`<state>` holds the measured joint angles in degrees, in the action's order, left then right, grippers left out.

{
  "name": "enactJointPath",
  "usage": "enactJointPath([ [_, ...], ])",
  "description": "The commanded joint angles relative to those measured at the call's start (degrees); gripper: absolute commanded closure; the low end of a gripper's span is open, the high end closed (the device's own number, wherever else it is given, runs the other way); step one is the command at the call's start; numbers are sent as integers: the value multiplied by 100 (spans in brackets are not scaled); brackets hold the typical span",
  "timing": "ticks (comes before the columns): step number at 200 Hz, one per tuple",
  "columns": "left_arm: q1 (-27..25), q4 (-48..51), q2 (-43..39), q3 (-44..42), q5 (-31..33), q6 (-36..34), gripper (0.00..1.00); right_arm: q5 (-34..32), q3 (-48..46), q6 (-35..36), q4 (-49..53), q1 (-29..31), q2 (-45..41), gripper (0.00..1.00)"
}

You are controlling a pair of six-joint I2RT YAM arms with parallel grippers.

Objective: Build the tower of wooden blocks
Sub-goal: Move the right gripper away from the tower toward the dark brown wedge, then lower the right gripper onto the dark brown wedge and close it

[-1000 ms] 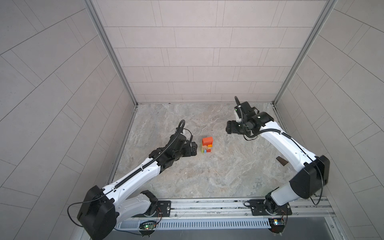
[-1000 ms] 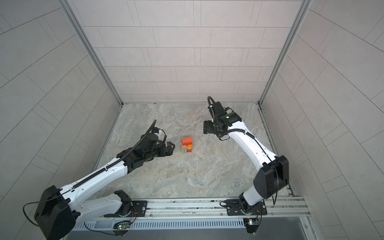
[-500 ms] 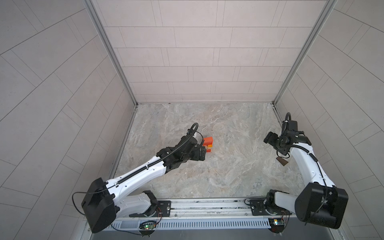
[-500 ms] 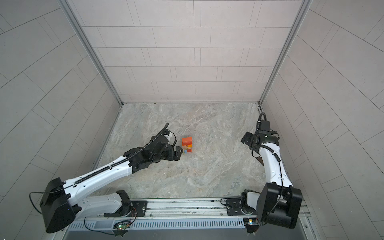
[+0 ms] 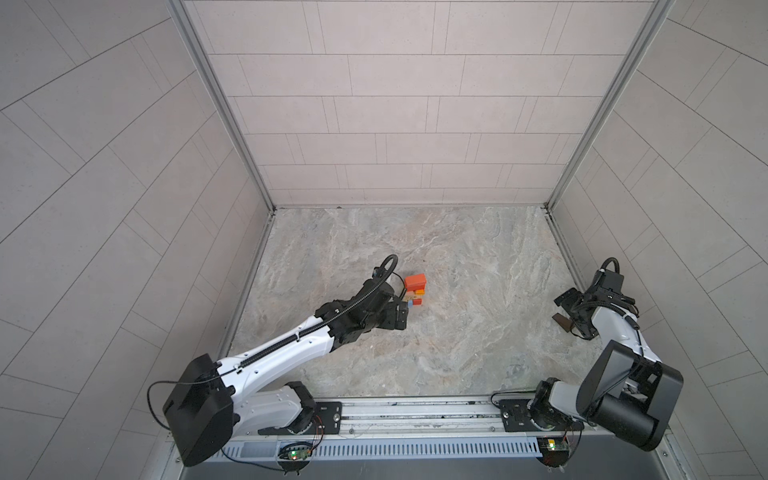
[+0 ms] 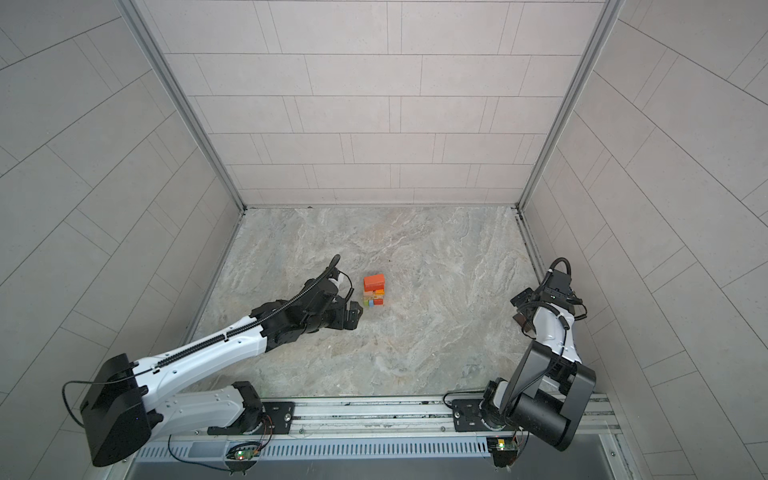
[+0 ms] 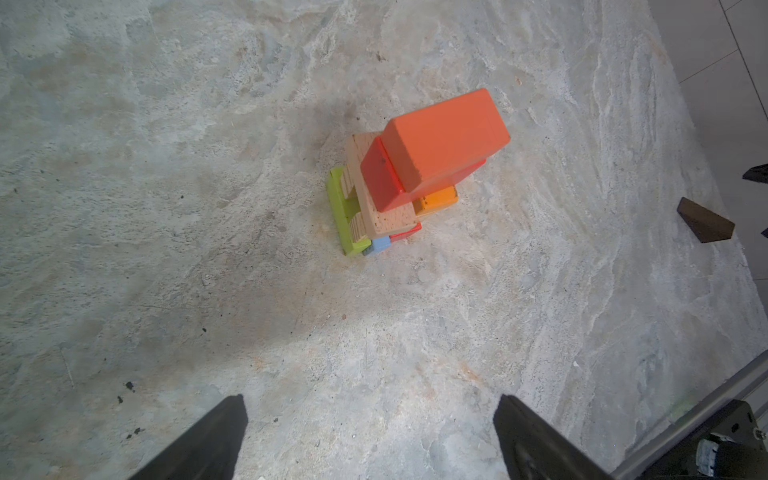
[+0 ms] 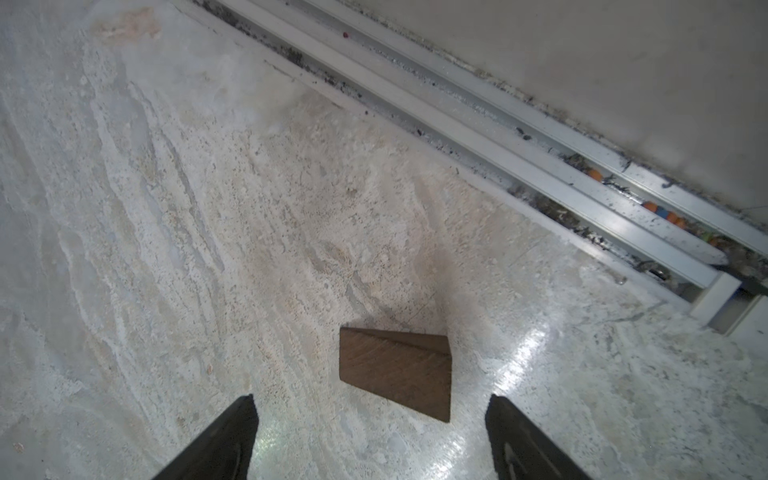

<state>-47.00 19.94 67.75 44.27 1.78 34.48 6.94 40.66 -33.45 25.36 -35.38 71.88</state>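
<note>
Left arm (image 5: 286, 365) and right arm (image 5: 611, 328) — white shell links, black joint housings, bulky black shoulder motors. Black corrugated cable (image 5: 270, 351) along the left forearm, looped past the wrist. Left gripper (image 7: 370, 397), right gripper (image 8: 370, 397): matte black tapered fingers (image 7: 199, 444). Black base plates (image 5: 328, 415), silver screws. Small circuit board (image 5: 296, 454) — green light, thin red wires.

tower (image 7: 415, 178), by colour: orange block (image 7: 446, 137); red block (image 7: 380, 183); tan block (image 7: 374, 208), fine straight grain; amber block (image 7: 436, 200); lime green block (image 7: 341, 216); light blue block (image 7: 379, 245). brown block (image 8: 399, 370), dark, faintly streaked. counter (image 7: 187, 187), marbled grey-beige.
</note>
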Motion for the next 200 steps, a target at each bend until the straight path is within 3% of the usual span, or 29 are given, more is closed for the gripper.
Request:
enactJointPath([
  [1,-12,-156,26,-111,55,-30,0,-22,20,-240,-181,-178,133,13],
  [24,-17,-210,87,-139,59,-38,0,309,35,-368,-257,-462,414,19],
  [58,-15,-217,124,-131,68,-73,0,1031,135,-309,-445,-790,981,49],
  [90,-11,-193,99,-130,93,-108,0,1159,83,-302,-561,-834,1119,62],
  [146,-11,-237,-108,-293,213,-91,0,1439,-24,-217,-596,-687,1253,74],
  [200,-11,-349,-348,-475,291,-21,0,1459,248,19,-312,336,1642,76],
])
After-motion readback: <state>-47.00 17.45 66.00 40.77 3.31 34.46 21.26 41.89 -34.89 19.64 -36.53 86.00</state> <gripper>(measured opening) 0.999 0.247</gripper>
